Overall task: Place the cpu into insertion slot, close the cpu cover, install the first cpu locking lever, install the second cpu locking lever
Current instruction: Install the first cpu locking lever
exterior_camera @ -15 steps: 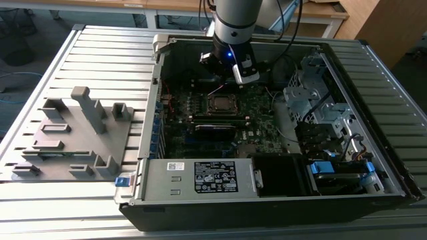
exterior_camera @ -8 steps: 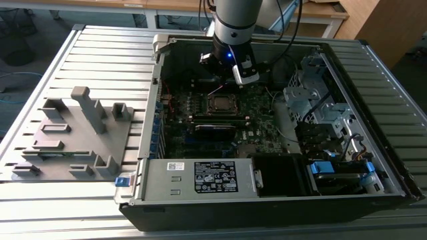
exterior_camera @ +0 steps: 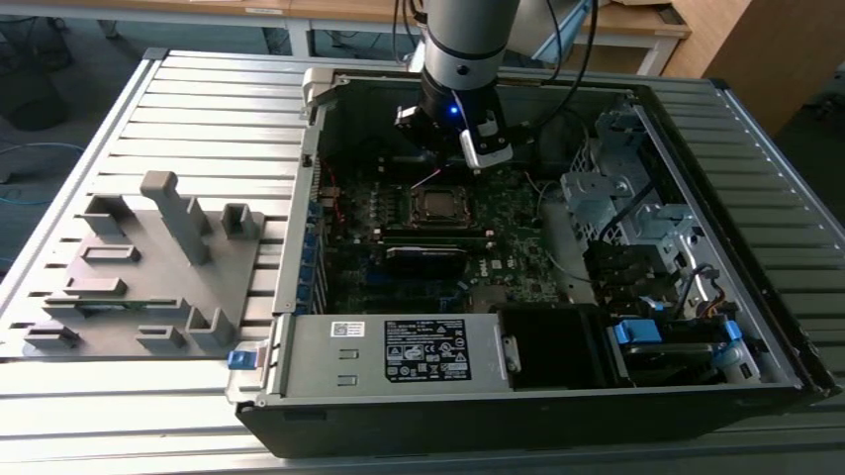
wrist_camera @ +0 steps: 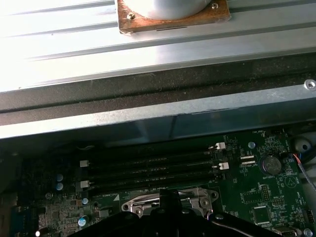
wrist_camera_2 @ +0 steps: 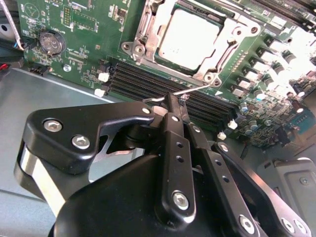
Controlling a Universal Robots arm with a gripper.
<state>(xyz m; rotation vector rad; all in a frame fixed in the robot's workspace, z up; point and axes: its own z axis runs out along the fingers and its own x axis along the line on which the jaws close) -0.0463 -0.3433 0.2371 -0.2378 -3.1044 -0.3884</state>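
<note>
At the exterior view's centre the cpu (exterior_camera: 437, 205) sits in its socket, while the second wrist view shows the cpu cover (wrist_camera_2: 148, 34) lowered over it and the tool (wrist_camera_2: 174, 102) clenched on a wire locking lever (wrist_camera_2: 200, 89), apparently not yet latched.

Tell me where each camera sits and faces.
Exterior view: high off the arm, looking down into the open computer case; shows the arm and gripper.
Second wrist view: on the wrist, looking along the gripper, shut on the locking lever, toward the cpu.
First wrist view: on the wrist, looking past the gripper to memory slots and case wall.
Shared: both wrist views show the memory slots.
</note>
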